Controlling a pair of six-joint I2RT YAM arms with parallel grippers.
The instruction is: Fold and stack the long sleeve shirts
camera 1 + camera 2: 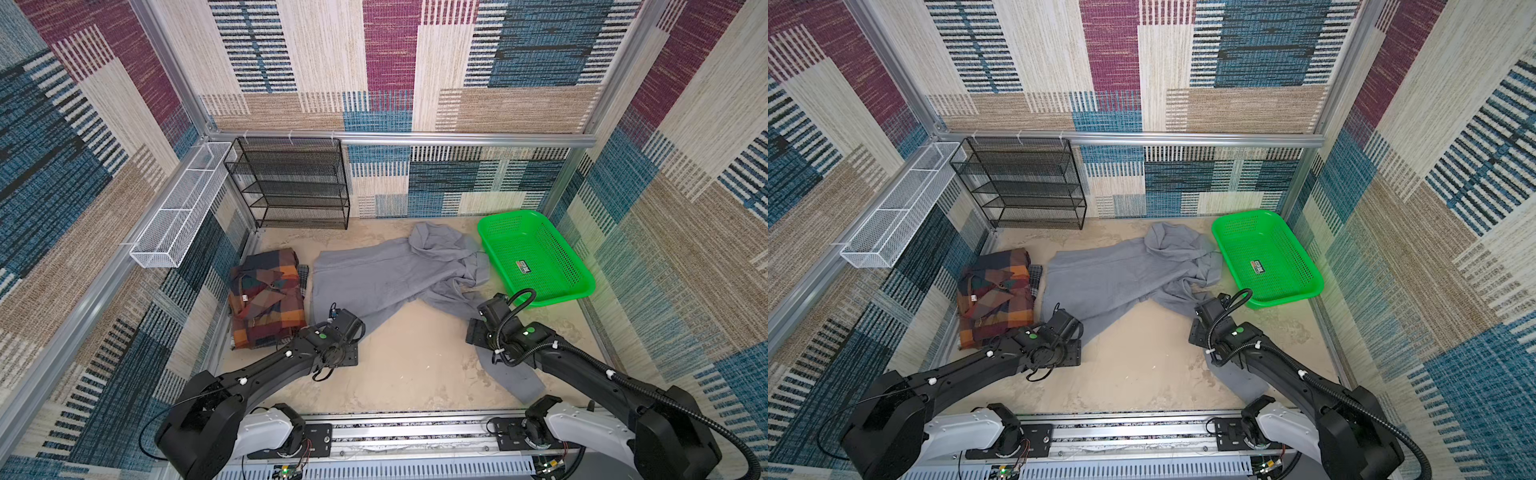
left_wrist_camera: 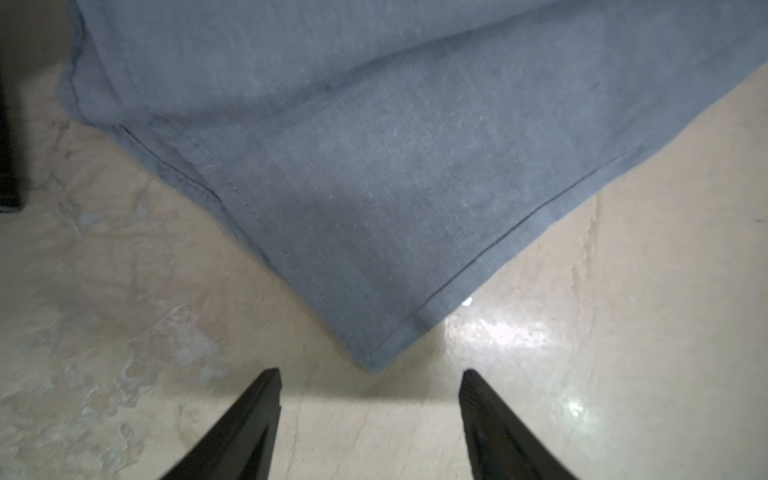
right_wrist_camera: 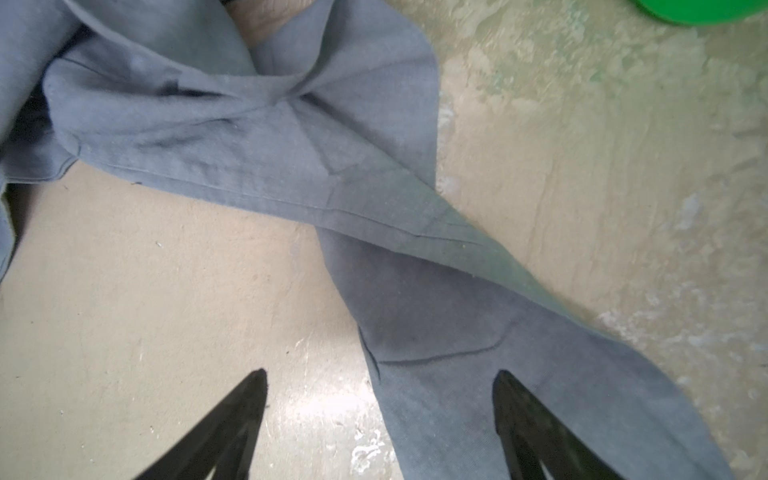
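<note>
- Plainly, the left end effector (image 2: 370,372) has its jaws spread with nothing between them; the hemmed corner of the gray shirt (image 2: 374,187) lies just ahead of its tips, flat on the desk (image 2: 124,291); whether a tip touches the cloth I cannot tell
- The right end effector (image 3: 381,371) is spread wider and grips nothing; one of its fingers (image 3: 532,424) shows over the gray shirt's sleeve (image 3: 457,311), the other over bare desk; the sleeve's edge runs between them; contact is not clear
- The left arm (image 1: 266,370) reaches forward low, its wrist bent down above the shirt's near hem; the right arm (image 1: 582,365) does likewise above the sleeve
- The gray shirt (image 1: 374,274) spreads beyond and between both end effectors, rumpled at its far end; the folded plaid shirt (image 1: 266,299) lies just left of the left end effector, beside the gray one; the green basket (image 1: 536,257) sits beyond the right end effector
- In both top views the wrists hide both end effectors and the sleeve's middle; only a sliver of basket shows in the right wrist view
</note>
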